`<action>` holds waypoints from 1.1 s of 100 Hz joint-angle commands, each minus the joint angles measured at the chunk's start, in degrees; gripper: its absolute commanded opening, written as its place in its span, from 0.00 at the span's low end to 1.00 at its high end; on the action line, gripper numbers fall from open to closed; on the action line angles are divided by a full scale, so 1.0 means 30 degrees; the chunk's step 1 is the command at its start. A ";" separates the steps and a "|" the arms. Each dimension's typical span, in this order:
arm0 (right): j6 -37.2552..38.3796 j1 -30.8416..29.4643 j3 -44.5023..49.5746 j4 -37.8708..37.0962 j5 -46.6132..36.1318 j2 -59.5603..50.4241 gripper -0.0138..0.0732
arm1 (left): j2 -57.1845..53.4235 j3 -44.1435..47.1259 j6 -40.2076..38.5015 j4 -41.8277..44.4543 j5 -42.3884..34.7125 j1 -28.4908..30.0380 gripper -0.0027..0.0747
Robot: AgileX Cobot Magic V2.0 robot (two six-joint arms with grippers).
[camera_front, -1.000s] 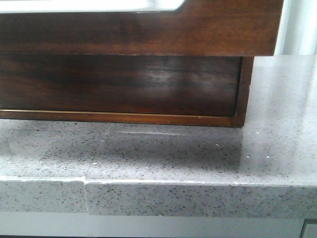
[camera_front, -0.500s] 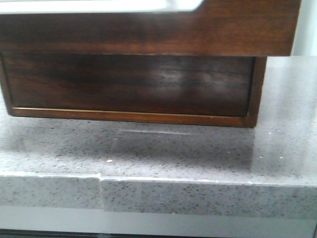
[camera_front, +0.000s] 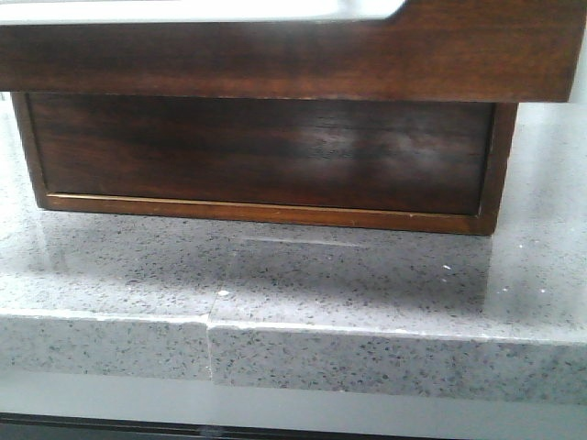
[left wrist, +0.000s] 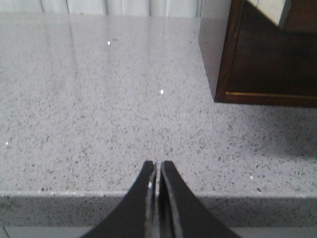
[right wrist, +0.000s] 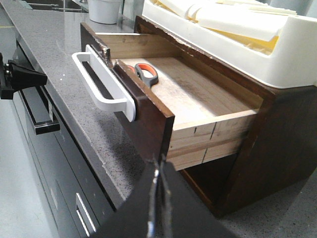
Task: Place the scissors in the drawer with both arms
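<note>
Cabinet [camera_front: 266, 156] shifted rightward in front view; one scissors [right wrist: 146, 73] in drawer [right wrist: 148, 124].

The bench [camera_front: 385, 302] is grey speckled stone with a glossy top. A dark wooden cabinet [camera_front: 275, 156] stands directly on it. 1 seam [camera_front: 209, 344] splits its front edge.

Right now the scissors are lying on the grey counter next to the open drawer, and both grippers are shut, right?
Not quite. The scissors are lying inside the open drawer, on its wooden floor near the front panel, not on the counter; the right wrist view shows it. The rest holds: the left gripper and the right gripper are both shut.
</note>
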 commanded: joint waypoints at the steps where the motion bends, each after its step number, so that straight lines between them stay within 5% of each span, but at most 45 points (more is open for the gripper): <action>1: 0.0058 -0.0072 -0.0380 -0.0253 -0.1584 0.0286 0.11 | -0.0586 0.0378 -0.0260 0.0068 -0.0542 -0.0135 0.01; 80: 0.0022 -0.0238 -0.0150 -0.1469 -0.1323 0.0286 0.11 | -0.0586 0.0378 -0.0260 0.0068 -0.0283 -0.0135 0.01; 91: 0.1619 -0.1898 0.1624 -0.2591 -0.3915 0.0286 0.11 | -0.0586 0.0378 -0.0260 0.0068 -0.0283 -0.0135 0.01; 110: 0.3593 -0.8177 0.7272 -0.1199 -1.2287 0.0286 0.11 | -0.0586 0.0378 -0.0260 0.0068 -0.0283 -0.0135 0.01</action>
